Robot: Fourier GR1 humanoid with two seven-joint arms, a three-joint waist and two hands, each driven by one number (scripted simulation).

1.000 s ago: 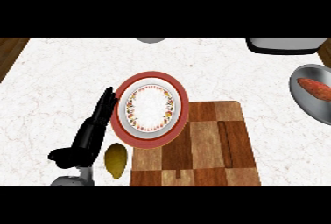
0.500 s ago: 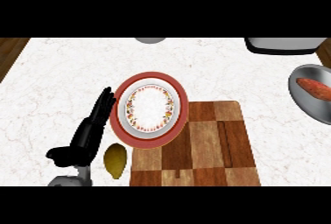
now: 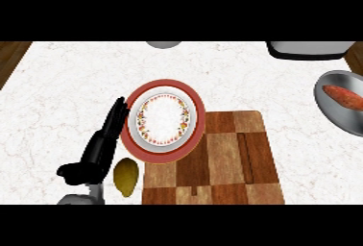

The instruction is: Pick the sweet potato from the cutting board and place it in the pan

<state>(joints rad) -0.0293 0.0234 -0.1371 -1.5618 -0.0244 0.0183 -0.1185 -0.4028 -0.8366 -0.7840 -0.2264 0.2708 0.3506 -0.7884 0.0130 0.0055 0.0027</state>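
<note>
Already the sweet potato (image 3: pixel 343 96) lies in the grey pan (image 3: pixel 340 121) at the right edge of the table (image 3: pixel 64 96), well apart from the cutting board (image 3: pixel 220 158), so your task looks done or nearly so.

The danger now sits with your left hand (image 3: pixel 102 144). Its fingers are straight and together, holding nothing, and they lie just beside the left rim of the red-rimmed plate (image 3: pixel 164 120). A yellow-brown oval item (image 3: pixel 126 177) rests close by the wrist. If you swing that arm sideways on withdrawal, you could shove the plate across the board or set the oval item rolling. Your right hand does not show, so you cannot judge how close it is to the pan; a careless pull-back there might tip it.

The sweet potato looks orange-red, long and tapered, slanting down to the right. Its right end is cut off by the view's edge.
</note>
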